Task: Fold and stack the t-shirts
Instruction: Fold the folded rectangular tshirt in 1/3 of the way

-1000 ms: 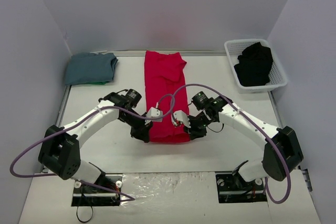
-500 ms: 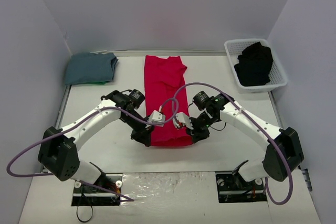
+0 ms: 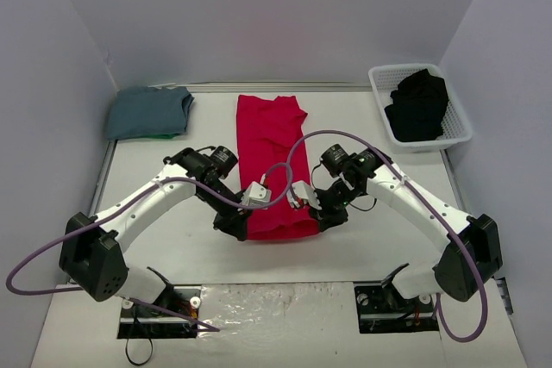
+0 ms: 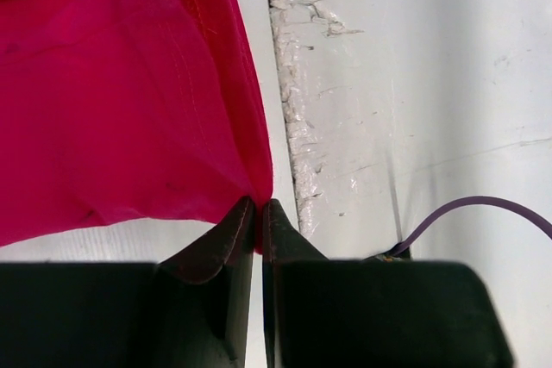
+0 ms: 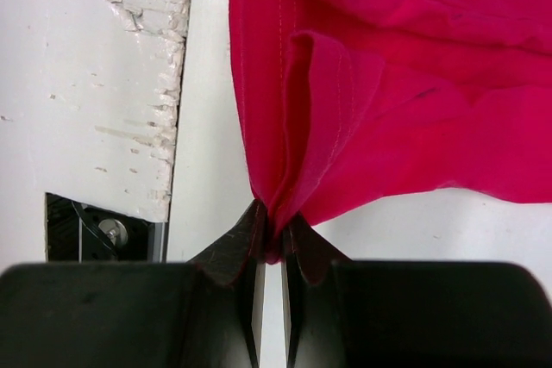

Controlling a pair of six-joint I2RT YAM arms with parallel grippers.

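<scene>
The red t-shirt [image 3: 272, 157] lies as a long folded strip down the middle of the table. My left gripper [image 3: 244, 228] is shut on its near left corner [image 4: 256, 180]. My right gripper [image 3: 319, 220] is shut on its near right corner [image 5: 274, 204], where the cloth bunches between the fingers. Both near corners are lifted a little off the table. The blue-grey t-shirt [image 3: 148, 112] lies folded at the far left. The black t-shirt [image 3: 418, 105] sits crumpled in the white basket [image 3: 459, 131] at the far right.
Purple cables [image 3: 285, 161] loop from both wrists over the red shirt. White walls close in the table at the back and both sides. The arm bases [image 3: 159, 303] stand at the near edge. The table surface near the front [image 4: 297, 127] has chipped paint.
Both grippers have moved up with the red shirt's near corners held, pulling the shirt flatter; its far end has smoothed out and shifted slightly nearer.
</scene>
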